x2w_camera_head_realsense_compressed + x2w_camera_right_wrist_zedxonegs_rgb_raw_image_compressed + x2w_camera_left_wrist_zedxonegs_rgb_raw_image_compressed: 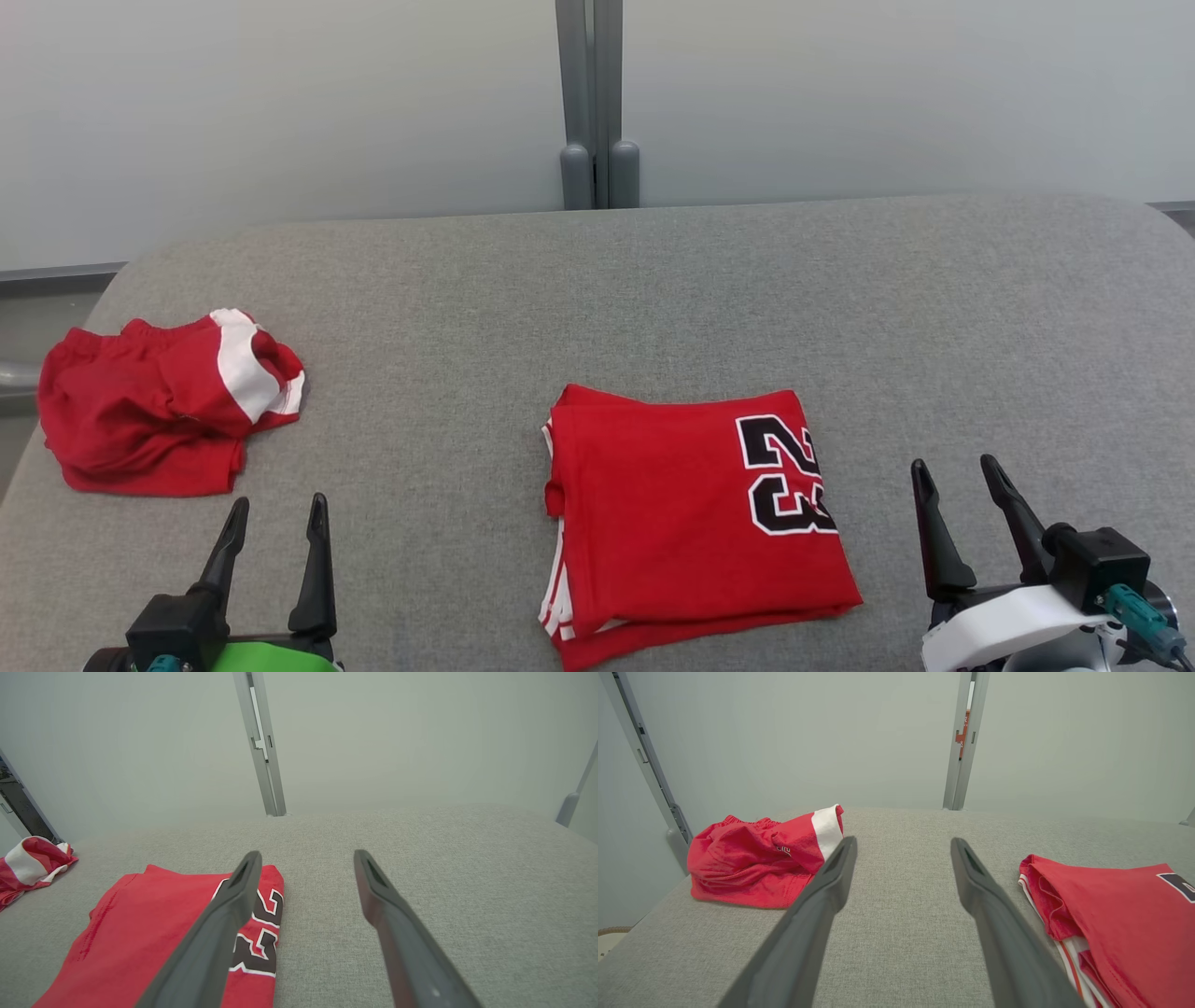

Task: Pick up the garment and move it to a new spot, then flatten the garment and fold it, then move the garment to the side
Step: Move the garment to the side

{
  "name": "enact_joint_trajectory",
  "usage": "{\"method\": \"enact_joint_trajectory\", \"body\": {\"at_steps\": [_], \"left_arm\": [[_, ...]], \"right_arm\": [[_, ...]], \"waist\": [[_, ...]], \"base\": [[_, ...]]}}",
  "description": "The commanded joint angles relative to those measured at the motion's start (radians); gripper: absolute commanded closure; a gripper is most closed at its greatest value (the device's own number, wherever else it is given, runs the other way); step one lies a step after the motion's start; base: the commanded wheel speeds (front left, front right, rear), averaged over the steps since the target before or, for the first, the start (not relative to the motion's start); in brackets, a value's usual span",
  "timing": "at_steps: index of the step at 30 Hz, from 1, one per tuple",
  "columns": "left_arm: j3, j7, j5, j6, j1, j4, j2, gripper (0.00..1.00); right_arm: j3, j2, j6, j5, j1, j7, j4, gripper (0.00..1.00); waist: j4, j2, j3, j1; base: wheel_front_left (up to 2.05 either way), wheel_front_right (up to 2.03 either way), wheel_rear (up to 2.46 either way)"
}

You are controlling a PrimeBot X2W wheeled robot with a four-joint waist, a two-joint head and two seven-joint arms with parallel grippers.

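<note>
Red shorts (168, 411) lie crumpled at nine o'clock on the grey pad (597, 299), close to its left edge, with a white band (245, 364) folded over their top right corner. At five o'clock from them, well apart, the left gripper (280, 499) rises from the bottom edge at seven o'clock. Its two dark fingers are spread, nothing is between them, and it is clear of both garments. In the left wrist view the shorts sit at ten o'clock of the fingers and bare pad shows in the gap.

At six o'clock on the pad, between the grippers, lies the red jersey (695, 523), folded into a flat, roughly square stack. White stripes show along the layered left edge, and a small fold sticks out at nine o'clock on it. A black 23 (782, 474) with a white outline sits at two o'clock on the top layer, turned on its side.

A grey post (597, 103) stands behind the pad at twelve o'clock, against a pale wall.

At four o'clock on the pad is the right gripper (953, 462), just beside the jersey's right edge and not touching it. Its fingers are also apart and grasp nothing. In the right wrist view its left finger crosses in front of the number, and the pad beyond is bare.
</note>
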Motion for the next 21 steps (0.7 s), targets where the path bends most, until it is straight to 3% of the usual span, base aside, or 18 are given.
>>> {"method": "enact_joint_trajectory", "body": {"at_steps": [1,11,21], "left_arm": [[0.003,0.0,-0.005,-0.002,-0.005,0.003,0.006,0.0],[0.004,0.0,0.004,0.004,-0.014,0.012,0.001,0.0],[-0.009,0.0,0.016,0.011,-0.04,0.027,-0.008,0.0]], "right_arm": [[0.001,-0.001,-0.001,-0.007,-0.003,-0.003,0.004,0.0],[0.039,-0.015,-0.001,-0.006,-0.041,-0.003,0.026,0.0],[0.128,-0.051,-0.001,0.008,-0.179,-0.003,0.139,0.0]], "waist": [[-0.001,0.0,0.0,0.0],[0.004,0.0,0.01,0.0],[0.045,0.0,0.039,0.0]], "base": [[0.0,0.0,0.0],[0.0,0.0,0.0],[0.0,0.0,0.0]]}}
